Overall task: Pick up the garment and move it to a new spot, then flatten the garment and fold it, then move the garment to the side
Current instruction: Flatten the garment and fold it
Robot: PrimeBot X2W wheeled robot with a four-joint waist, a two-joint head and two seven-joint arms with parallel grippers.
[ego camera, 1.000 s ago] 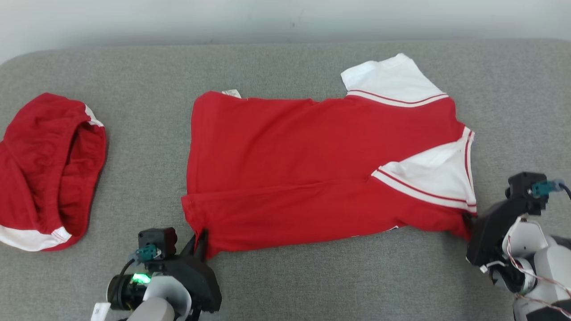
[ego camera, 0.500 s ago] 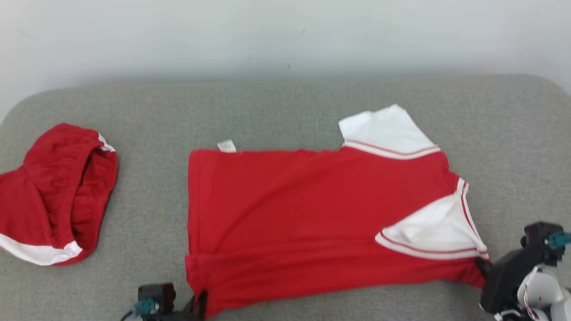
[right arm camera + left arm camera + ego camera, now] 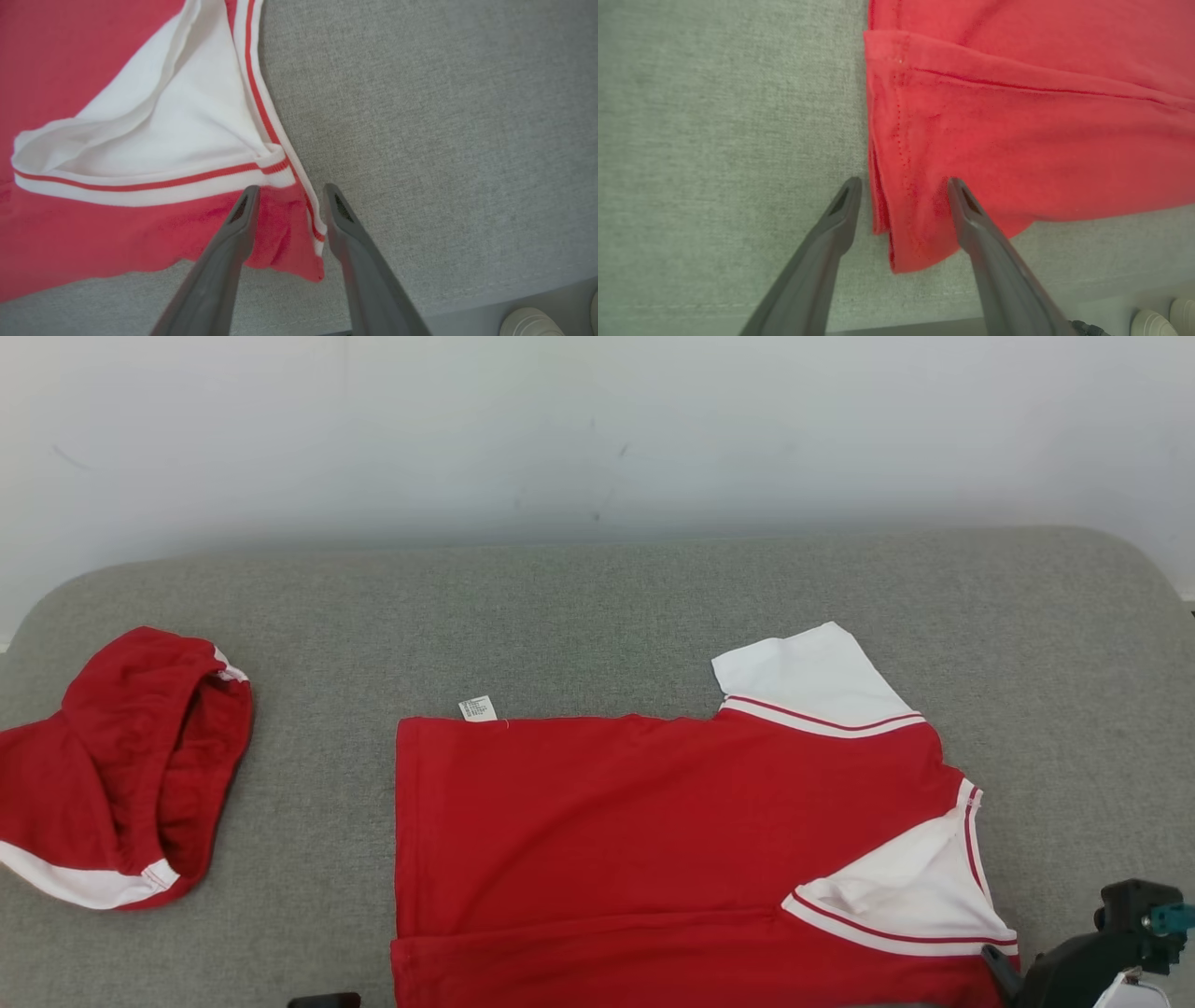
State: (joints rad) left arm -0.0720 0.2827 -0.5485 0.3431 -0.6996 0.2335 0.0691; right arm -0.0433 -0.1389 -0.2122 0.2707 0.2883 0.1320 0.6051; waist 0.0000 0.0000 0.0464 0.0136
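Left hand (image 3: 903, 181) and right hand (image 3: 290, 186), fingers apart, straddle the shirt's (image 3: 597, 821) corners at the table's (image 3: 597, 607) near edge; one fold seems laid, so the next move is probably a regrip for another.

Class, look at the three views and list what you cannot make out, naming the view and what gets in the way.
- Shirt, near edge: head view, cut off by the bottom edge.
- Label, its print: head view, too small to read.
- Second red garment: head view, left part cut off by the frame; bunched, so its type is unclear.
- Pale thing: right wrist view, cut off by the bottom edge, unidentifiable.
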